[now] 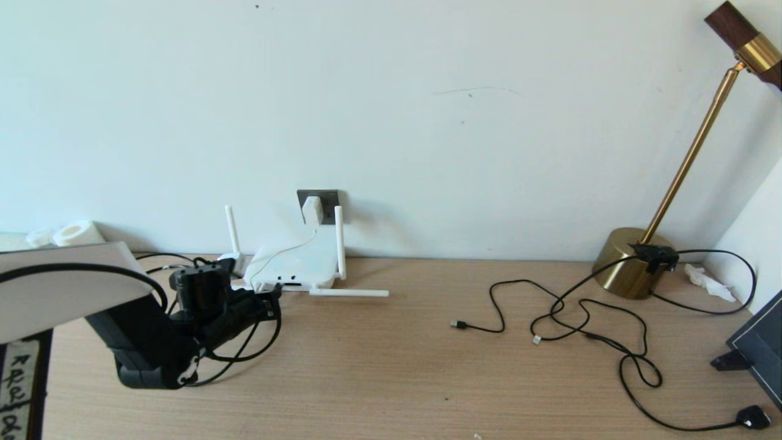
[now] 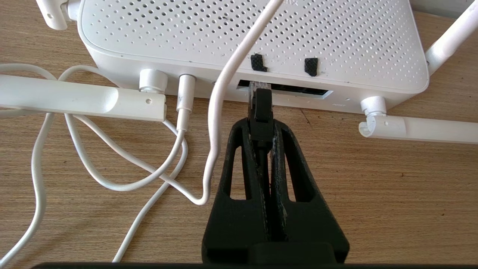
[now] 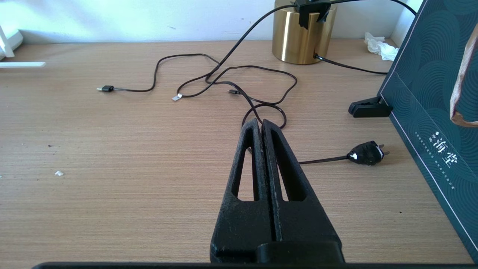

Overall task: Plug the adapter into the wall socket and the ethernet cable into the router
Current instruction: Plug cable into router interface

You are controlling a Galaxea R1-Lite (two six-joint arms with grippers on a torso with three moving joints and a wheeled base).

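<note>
Ethernet cable point(image 2: 261, 112) plug is pinched in the left gripper point(image 2: 262, 125), jaws nearly closed on its black boot, clear tip right at the mouth of the dark port slot point(image 2: 298, 89) on the router point(image 2: 246, 41) edge straight ahead of the fingertips; can't tell if it is seated or only partway in. Risks, as a judgement: tip sits near one end of the long slot, so a slight offset or tilt could jam it against the port wall; pushing harder could slide the light router back toward the wall instead of clicking in; letting go early could let the stiff cable pull the plug out. The thin white cord point(image 2: 220, 97) runs just beside the gripper and could snag on a finger when it backs off, tugging the adapter point(image 1: 312, 209), which already sits in the wall socket point(image 1: 325, 197) beyond the router. An antenna point(image 2: 82, 98) lies flat on the table point(image 2: 392, 194) to either side of the gripper, near enough to get bumped. Right gripper point(image 3: 261, 125) is parked well apart, shut and empty, over bare table near loose black cables. Writing: faint grey mark by the port, unreadable; Chinese characters on the dark green box point(image 3: 429, 93) beside the right gripper, too small to read surely.
</note>
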